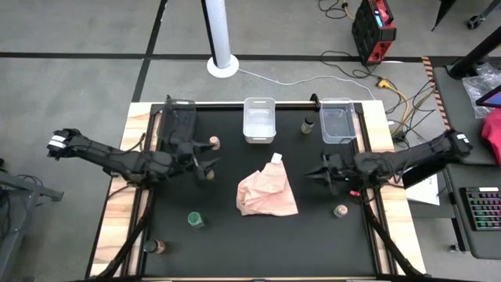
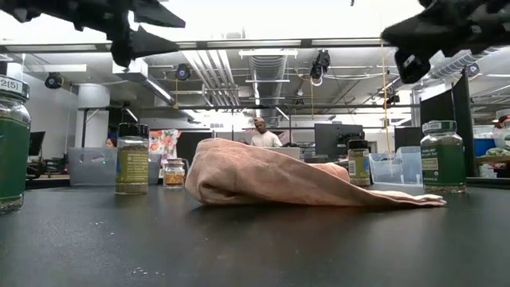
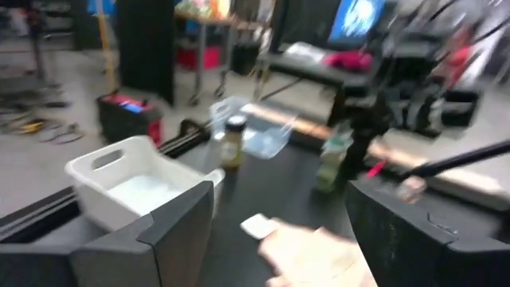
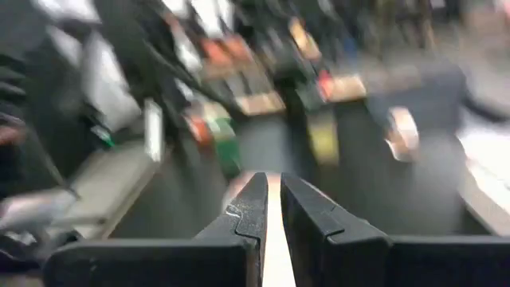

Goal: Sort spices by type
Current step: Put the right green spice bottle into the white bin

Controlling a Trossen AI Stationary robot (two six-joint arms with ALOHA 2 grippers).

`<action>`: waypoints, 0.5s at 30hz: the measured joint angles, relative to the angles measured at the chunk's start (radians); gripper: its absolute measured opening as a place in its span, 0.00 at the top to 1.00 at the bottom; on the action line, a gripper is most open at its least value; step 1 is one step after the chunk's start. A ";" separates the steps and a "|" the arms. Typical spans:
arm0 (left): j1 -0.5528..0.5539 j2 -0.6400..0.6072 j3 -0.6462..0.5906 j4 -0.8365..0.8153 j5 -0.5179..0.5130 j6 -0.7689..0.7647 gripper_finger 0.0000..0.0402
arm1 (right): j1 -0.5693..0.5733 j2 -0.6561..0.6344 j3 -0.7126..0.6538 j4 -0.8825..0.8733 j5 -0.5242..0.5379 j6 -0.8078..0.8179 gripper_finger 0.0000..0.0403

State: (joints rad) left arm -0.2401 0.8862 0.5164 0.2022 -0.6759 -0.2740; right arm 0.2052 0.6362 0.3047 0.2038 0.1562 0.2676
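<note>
On the black table, the left gripper hangs with fingers apart, holding nothing. The right gripper is slightly open, empty. Spice jars stand scattered; the far bins look empty.

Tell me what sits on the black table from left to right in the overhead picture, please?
Brown-lidded jar → green-lidded jar → tan-lidded jar → middle clear bin → pink cloth → dark-lidded jar → right clear bin → tan-lidded jar.
</note>
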 joint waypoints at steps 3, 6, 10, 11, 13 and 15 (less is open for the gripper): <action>0.000 0.061 0.095 -0.156 -0.081 -0.041 0.33 | -0.002 0.053 0.159 -0.406 0.175 0.173 0.93; 0.000 0.125 0.192 -0.314 -0.173 -0.087 0.33 | -0.003 0.106 0.281 -0.717 0.283 0.333 0.93; 0.000 0.206 0.294 -0.470 -0.233 -0.112 0.33 | -0.002 0.148 0.350 -0.828 0.290 0.370 0.93; 0.000 0.226 0.314 -0.493 -0.246 -0.112 0.33 | -0.002 0.153 0.359 -0.826 0.290 0.364 0.93; 0.000 0.262 0.352 -0.516 -0.270 -0.113 0.33 | -0.002 0.158 0.370 -0.826 0.290 0.350 0.93; 0.000 0.293 0.384 -0.553 -0.303 -0.114 0.33 | -0.002 0.161 0.375 -0.827 0.290 0.342 0.93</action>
State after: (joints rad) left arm -0.2401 1.1789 0.9004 -0.3510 -0.9788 -0.3877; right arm 0.2028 0.7973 0.6792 -0.6233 0.4461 0.6101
